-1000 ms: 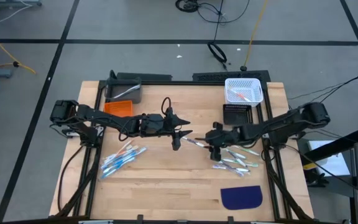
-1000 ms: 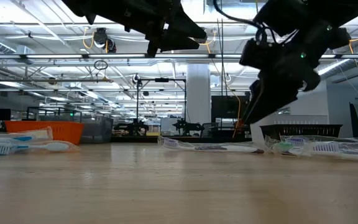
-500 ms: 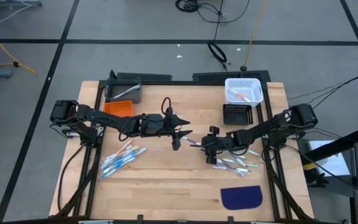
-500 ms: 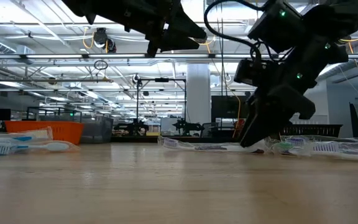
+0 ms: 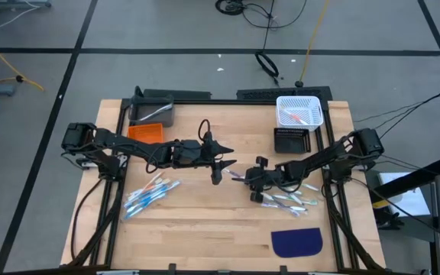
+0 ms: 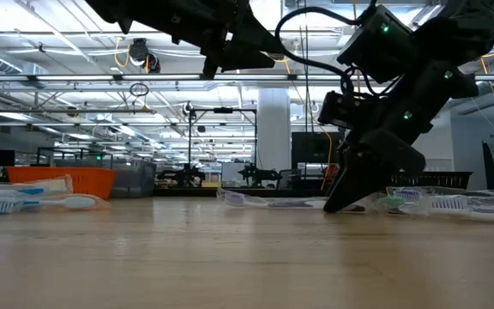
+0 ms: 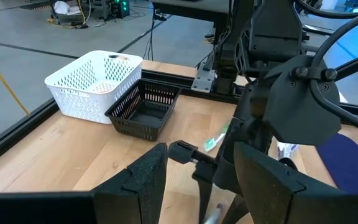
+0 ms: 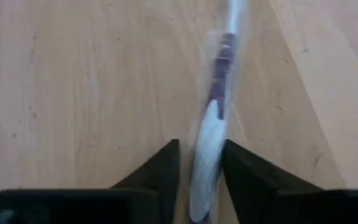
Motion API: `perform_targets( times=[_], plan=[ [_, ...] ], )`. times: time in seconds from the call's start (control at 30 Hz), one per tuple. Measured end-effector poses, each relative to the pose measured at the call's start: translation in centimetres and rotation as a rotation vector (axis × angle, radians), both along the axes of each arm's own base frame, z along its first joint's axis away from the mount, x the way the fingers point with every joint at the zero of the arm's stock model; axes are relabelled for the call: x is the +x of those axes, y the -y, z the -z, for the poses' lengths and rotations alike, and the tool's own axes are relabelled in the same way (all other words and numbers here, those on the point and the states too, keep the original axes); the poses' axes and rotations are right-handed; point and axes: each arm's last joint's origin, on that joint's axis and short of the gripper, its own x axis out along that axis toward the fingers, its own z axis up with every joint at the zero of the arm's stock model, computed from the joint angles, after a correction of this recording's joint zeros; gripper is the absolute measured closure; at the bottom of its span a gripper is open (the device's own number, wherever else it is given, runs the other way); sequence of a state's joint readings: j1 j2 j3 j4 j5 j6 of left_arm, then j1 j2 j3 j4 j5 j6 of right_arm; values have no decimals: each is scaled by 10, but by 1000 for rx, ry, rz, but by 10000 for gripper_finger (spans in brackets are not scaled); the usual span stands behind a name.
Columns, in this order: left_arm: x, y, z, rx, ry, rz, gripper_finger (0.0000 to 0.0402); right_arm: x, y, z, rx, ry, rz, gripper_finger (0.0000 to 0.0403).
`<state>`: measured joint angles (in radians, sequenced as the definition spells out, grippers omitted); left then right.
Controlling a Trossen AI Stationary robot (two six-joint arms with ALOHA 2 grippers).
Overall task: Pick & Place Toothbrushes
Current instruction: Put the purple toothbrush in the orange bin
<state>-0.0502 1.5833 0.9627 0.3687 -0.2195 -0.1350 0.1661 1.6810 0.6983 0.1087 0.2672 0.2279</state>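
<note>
Toothbrushes lie in two loose piles on the table, one on the left (image 5: 150, 195) and one on the right (image 5: 289, 197). A single wrapped toothbrush with a purple grip (image 5: 237, 175) (image 6: 273, 202) lies flat between the piles. My right gripper (image 5: 252, 183) (image 6: 337, 202) is down at the table and closing on that toothbrush's right end. My left gripper (image 5: 218, 169) (image 7: 201, 180) hovers open above the table's middle and holds nothing. More toothbrushes lie in the white basket (image 5: 299, 111). My right gripper has the wrapped toothbrush, not yet pinched, between its two fingers (image 8: 163, 168) at the pale end toward the table's right (image 8: 207, 143). The fingers slant down from the table's right and are closing across its width. The rest of the toothbrush (image 8: 222, 68) lies flat on the wood.
A black basket (image 5: 291, 140) sits just in front of the white one near the far right. An orange bin (image 5: 145, 132) and a dark grey bin (image 5: 153, 113) stand at the far left. A dark blue half-round mat (image 5: 296, 242) lies near the right front edge.
My right gripper has come down to the single toothbrush, and its tips now reach the table. The left arm has kept still.
</note>
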Motion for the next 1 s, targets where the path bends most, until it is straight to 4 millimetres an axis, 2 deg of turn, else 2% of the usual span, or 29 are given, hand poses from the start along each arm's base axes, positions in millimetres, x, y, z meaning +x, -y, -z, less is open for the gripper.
perform_targets(
  times=[0.13,0.2,0.57,1.0],
  plan=[
    [0,0,0,-1,0,0,213,0,0,0,-4,-2,2,372],
    [0,0,0,-1,0,0,213,0,0,0,-8,-3,4,386],
    [0,0,0,-1,0,0,213,1,3,-9,-57,72,54,387],
    [0,0,0,-4,3,-1,213,-8,8,-66,-151,290,142,387]
  ],
)
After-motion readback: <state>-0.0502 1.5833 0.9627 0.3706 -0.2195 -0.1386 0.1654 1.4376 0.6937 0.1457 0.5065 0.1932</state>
